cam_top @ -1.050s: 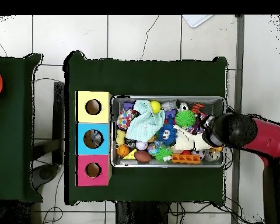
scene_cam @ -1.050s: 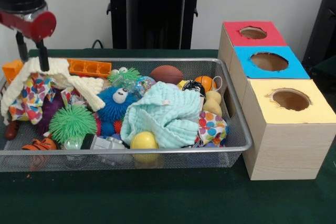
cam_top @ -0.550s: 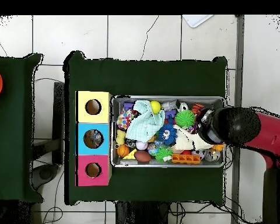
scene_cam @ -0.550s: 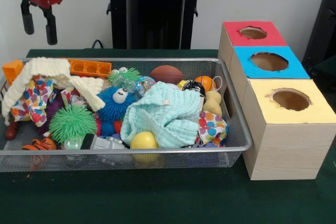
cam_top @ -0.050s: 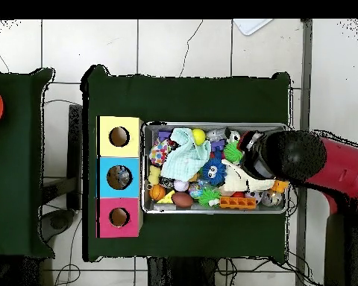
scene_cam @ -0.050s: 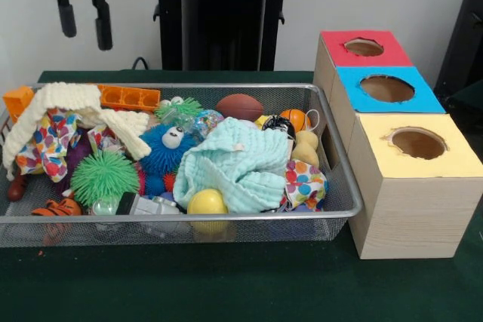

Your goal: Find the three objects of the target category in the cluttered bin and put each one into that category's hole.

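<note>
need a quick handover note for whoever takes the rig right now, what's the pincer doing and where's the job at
Pincer: open, empty, raised high above the bin's end farthest from the boxes, over the cream knit cloth.
Bin: full of clutter; light green cloth in the middle, yellow ball at the front rim, brown football at the back.
Holes: red box, blue box, yellow box stand in a row beside the bin.
Done: no drop can be confirmed from these views.
Left: find the three target objects and put each in its hole.

Front cam, overhead cam; shared bin [scene_cam @ -0.050s: 332,209]
</note>
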Available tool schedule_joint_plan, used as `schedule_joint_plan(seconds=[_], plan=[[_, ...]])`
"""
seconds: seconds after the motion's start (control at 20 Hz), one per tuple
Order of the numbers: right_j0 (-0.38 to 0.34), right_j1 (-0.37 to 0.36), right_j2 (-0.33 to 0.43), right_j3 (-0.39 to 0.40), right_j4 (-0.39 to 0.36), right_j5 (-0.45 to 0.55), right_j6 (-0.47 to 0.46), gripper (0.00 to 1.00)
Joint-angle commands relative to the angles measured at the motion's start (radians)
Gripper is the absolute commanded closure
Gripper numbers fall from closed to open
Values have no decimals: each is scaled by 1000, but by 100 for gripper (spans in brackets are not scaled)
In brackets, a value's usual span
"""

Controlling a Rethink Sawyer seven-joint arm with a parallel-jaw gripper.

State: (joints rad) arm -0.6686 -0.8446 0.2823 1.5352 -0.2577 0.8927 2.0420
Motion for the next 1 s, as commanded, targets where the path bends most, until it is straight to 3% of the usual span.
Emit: schedule_joint_plan(seconds=[0.05, 0.45, 1.0], plan=[[57, 30, -6, 173, 59, -80, 144, 0], [158, 52, -79, 248, 45, -208, 230, 0], [220, 143, -169, 352, 32, -404, 217, 0]])
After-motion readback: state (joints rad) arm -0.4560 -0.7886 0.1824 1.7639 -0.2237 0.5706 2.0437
